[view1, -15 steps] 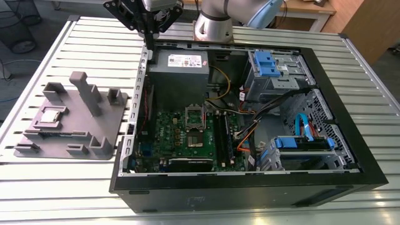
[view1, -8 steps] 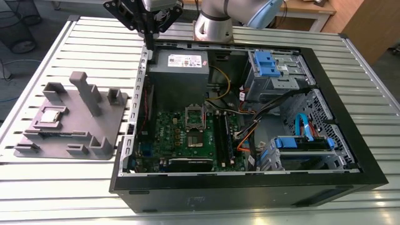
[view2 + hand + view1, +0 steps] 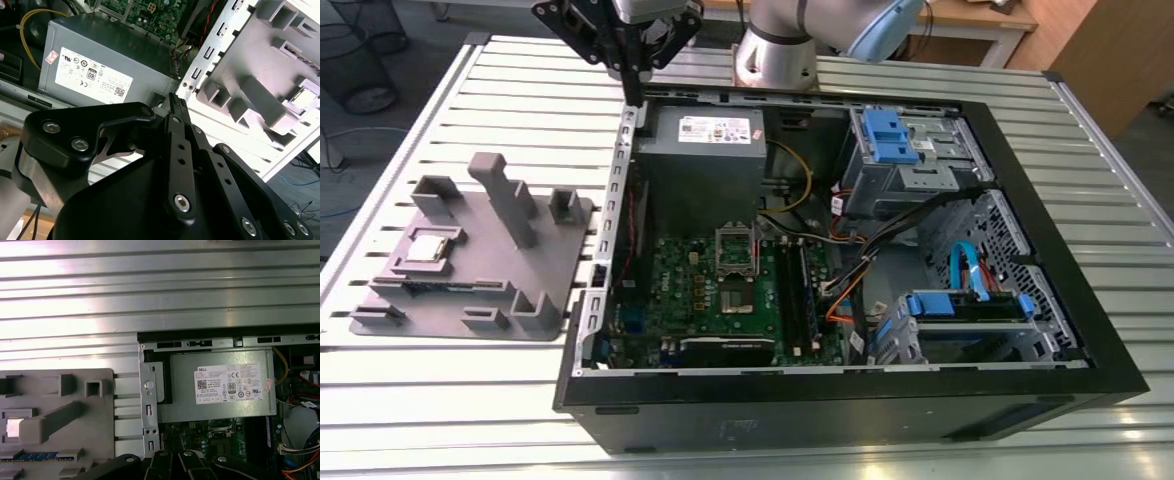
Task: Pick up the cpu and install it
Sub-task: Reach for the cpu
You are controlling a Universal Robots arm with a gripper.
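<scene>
**Hovering gripper, clenched on nothing, far from the cpu**

The gripper [image 3: 632, 94] hangs over the back corner of an open black computer case [image 3: 854, 388], its dark fingers pressed together with nothing between them. The cpu [image 3: 430, 247] lies well apart from it, beyond the case wall toward the exterior view's left. It rests flat in a recess of a grey plastic tray [image 3: 547, 270] with upright posts.

I judge the chip light, stiff and thin. Its smooth silvery lid is likely slippery and its underside fragile, so opposite edges look the safest hold, kept level.

Near the fingertips sits a dull grey metal power supply [image 3: 707, 135]. Farther from the hand, a dark metal-rimmed socket [image 3: 736, 262] sits on the green circuit board [image 3: 687, 290]. The table [image 3: 454, 400] is ribbed aluminium slats.
</scene>
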